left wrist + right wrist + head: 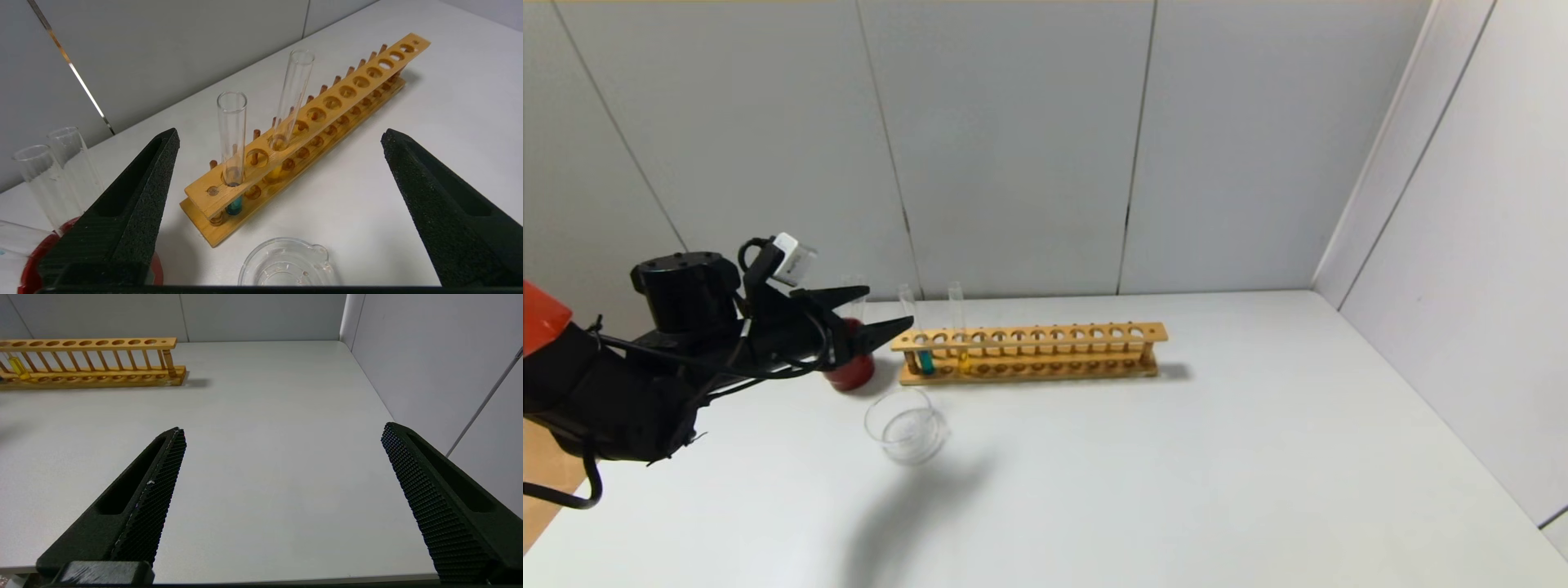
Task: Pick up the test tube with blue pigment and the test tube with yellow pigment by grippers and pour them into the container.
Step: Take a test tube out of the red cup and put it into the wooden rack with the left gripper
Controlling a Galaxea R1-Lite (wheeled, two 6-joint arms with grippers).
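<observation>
Left gripper: the left gripper (882,314) is hovering above the table near its left edge with its jaws spread wide and nothing between them, pointing toward the left end of the wooden rack (1029,353).
Right gripper: the right gripper (282,435) is waiting at the near edge of the bare right half of the table, jaws wide apart and empty.
Blue tube: the test tube with blue pigment (233,141) is standing upright in the hole nearest the rack's left end, just beyond the left fingertips.
Yellow tube: the test tube with yellow pigment (291,98) is sitting two holes further along, leaning slightly.
Container: the container (907,426) is resting empty on the table in front of the rack's left end, toward the near edge.
Step in hand: judging from the pose, the left arm is approaching the blue tube and has not yet touched it.
Doing it well: the fingers should be straddling the bare glass above the rack's top board, squarely, closing gently, then lifting straight up so the tube is not binding in its hole or nudging its yellow neighbour.
Clutter: a dark red cup (852,369) holding clear tubes is standing beside the rack's left end, close under the gripper; brushing it is the risk.
Surface: the table (1217,457) is looking smooth, white and matte.
Room: plain grey panel walls are closing off the far and right edges.
</observation>
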